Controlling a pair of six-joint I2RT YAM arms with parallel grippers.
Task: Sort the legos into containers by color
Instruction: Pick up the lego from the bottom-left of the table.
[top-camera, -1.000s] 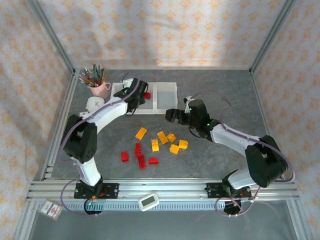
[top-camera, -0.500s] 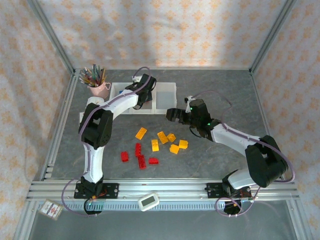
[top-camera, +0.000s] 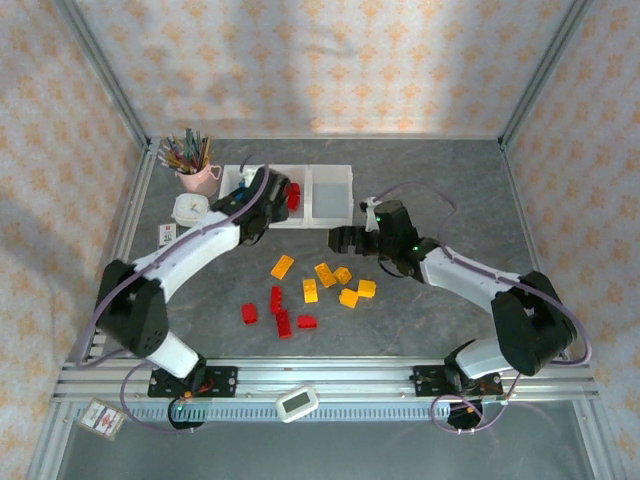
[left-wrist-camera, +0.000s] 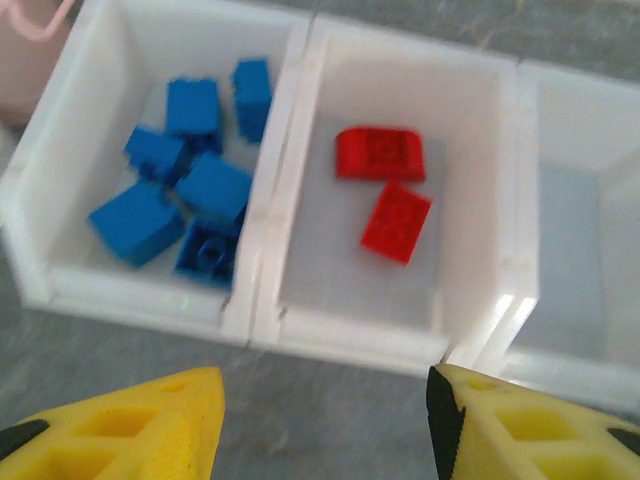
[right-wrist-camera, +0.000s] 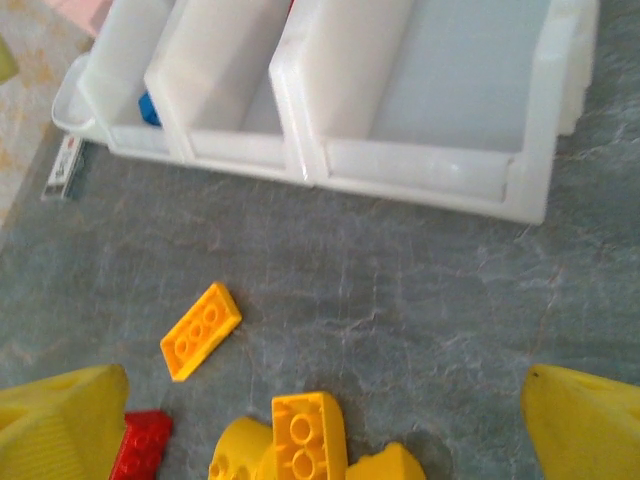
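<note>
My left gripper (top-camera: 262, 192) hangs open at the front wall of the three joined white bins (left-wrist-camera: 262, 330), nothing between its yellow fingers (left-wrist-camera: 150, 425). The left bin holds several blue bricks (left-wrist-camera: 175, 200), the middle bin two red bricks (left-wrist-camera: 395, 220), and the right bin (left-wrist-camera: 585, 250) shows a bare floor. My right gripper (top-camera: 340, 238) is open above the table just in front of the bins, over a cluster of yellow bricks (right-wrist-camera: 305, 435). More yellow bricks (top-camera: 325, 274) and several red bricks (top-camera: 282, 320) lie loose on the table's middle.
A pink cup of pencils (top-camera: 195, 170) and a small white round object (top-camera: 188, 207) stand left of the bins. A flat yellow plate brick (right-wrist-camera: 200, 330) lies apart from the cluster. A white device (top-camera: 297, 402) sits on the front rail.
My left arm reached far over the bins, then drew back to their front edge and its elbow swung out left. The right gripper barely moved.
</note>
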